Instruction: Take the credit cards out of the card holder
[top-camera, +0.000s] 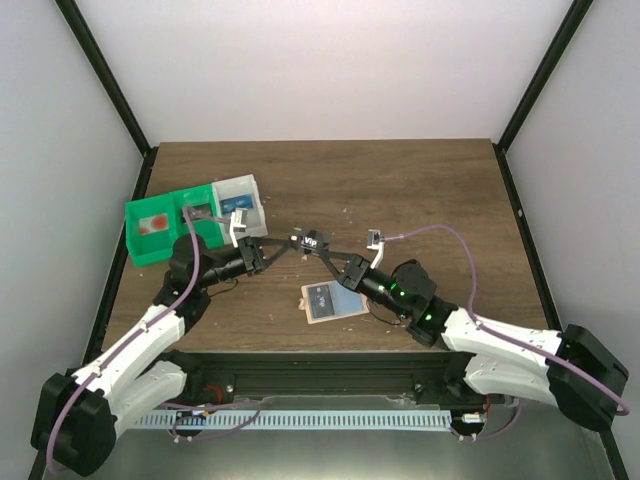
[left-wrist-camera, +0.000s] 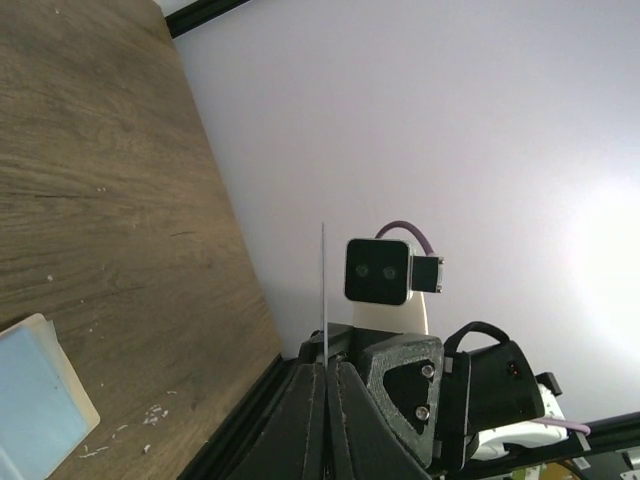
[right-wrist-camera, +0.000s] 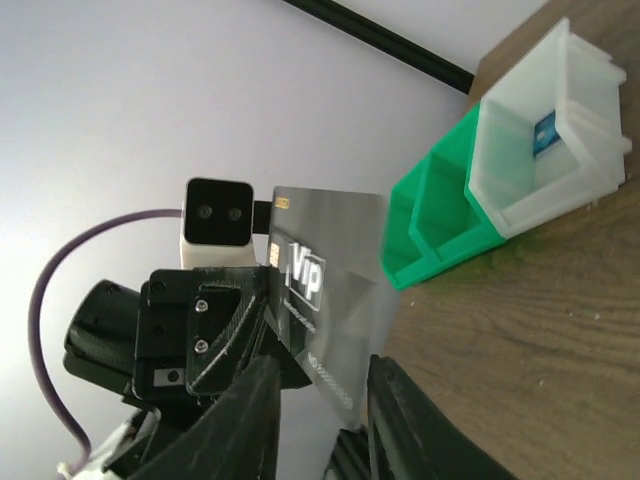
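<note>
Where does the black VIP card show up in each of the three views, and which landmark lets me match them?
Top external: the black VIP card is at picture centre, just beyond the card holder.
Left wrist: the card is edge-on, a thin vertical line near centre.
Right wrist: the card is face-on at centre, white print showing.
Shared landmark: the wooden table.

Fine print under the VIP on the black card is pure smear, and from the left wrist that card's just an edge-on hairline. Right gripper fingers under the card are blurry and cropped, can't tell if they touch it. Card holder below the card has a corner under that gripper. What's in the green bin and white bin left of the card: something red in the green one, a blue card in the white one.
</note>
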